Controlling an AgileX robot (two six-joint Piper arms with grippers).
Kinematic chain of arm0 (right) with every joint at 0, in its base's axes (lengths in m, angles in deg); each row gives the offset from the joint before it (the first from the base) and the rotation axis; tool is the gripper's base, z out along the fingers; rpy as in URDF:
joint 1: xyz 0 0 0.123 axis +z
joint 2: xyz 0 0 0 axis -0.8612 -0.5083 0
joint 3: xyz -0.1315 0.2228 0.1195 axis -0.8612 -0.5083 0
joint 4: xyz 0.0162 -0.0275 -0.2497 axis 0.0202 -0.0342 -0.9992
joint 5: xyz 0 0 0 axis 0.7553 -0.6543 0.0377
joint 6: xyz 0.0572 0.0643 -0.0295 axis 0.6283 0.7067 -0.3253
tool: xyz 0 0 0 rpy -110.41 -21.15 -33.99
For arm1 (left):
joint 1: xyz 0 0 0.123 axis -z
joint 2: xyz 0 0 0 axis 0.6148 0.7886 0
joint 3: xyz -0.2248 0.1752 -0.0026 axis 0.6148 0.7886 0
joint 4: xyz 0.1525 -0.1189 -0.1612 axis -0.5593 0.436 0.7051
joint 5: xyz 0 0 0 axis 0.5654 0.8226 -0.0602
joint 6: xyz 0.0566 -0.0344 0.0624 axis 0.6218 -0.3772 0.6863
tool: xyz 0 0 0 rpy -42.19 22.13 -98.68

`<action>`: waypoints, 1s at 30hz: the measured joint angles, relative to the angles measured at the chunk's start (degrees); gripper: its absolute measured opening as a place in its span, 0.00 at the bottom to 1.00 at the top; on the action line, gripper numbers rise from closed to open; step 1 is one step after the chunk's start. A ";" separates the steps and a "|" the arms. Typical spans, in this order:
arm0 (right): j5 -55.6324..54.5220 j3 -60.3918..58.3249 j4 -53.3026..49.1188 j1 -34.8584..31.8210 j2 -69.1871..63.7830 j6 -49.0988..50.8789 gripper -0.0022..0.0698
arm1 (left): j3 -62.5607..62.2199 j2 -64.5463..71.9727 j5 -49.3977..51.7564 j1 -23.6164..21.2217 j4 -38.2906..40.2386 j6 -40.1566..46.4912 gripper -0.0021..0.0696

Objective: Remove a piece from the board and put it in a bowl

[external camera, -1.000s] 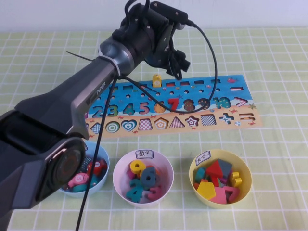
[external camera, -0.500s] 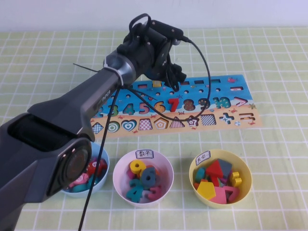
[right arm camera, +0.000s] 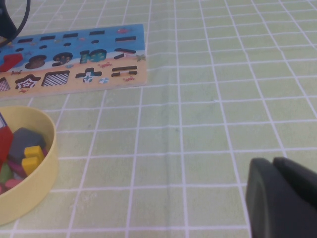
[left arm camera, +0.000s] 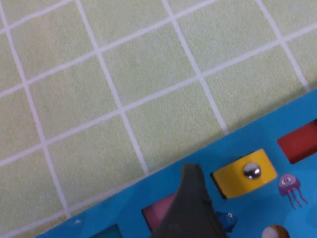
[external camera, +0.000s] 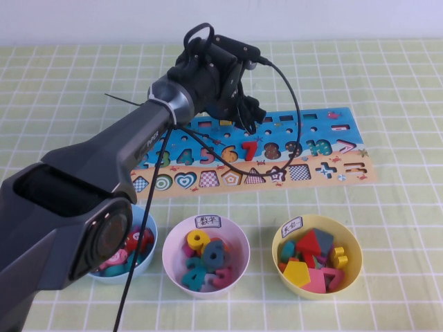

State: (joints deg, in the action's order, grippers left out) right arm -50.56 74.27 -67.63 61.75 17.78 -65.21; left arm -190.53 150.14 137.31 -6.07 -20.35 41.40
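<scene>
The yellow piece (left arm camera: pixel 245 172), with a metal knob on top, sits in a slot in the blue top row of the board (left arm camera: pixel 277 208). The board also shows in the high view (external camera: pixel 356 176) and the right wrist view (right arm camera: pixel 133 57). My left gripper (external camera: pixel 242 116) is low over that top row, open, with one dark finger (left arm camera: pixel 190 203) right beside the piece; the other finger is out of frame. In the high view the gripper mostly hides the piece. The light blue bowl (external camera: pixel 154 236) at front left is largely hidden behind my left arm. My right gripper (right arm camera: pixel 282 198) is shut and empty above the mat, right of the board.
A pink bowl (external camera: pixel 167 252) of numbers stands front centre. A yellow bowl (external camera: pixel 354 266) of shapes stands front right and shows in the right wrist view (right arm camera: pixel 47 163). The left arm's cable (external camera: pixel 297 111) loops over the board. Green checked mat lies all around.
My left gripper has come down and slightly forward onto the board's top row. The yellow piece, plainly visible a second ago, is now mostly covered by it.
</scene>
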 joint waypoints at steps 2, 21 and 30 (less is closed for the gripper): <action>0.00 0.00 0.00 0.00 0.00 0.00 0.01 | 0.00 0.00 0.49 0.00 0.04 0.00 0.69; 0.00 0.00 -0.01 0.00 0.00 0.00 0.01 | 0.00 0.00 1.40 0.00 -0.56 -0.09 0.08; 0.00 0.00 -0.01 0.00 0.00 0.00 0.01 | -3.17 0.00 1.39 0.00 -0.70 -0.13 0.07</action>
State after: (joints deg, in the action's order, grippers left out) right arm -50.56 74.27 -67.64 61.75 17.78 -65.21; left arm -193.70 150.14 138.70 -6.07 -21.04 41.28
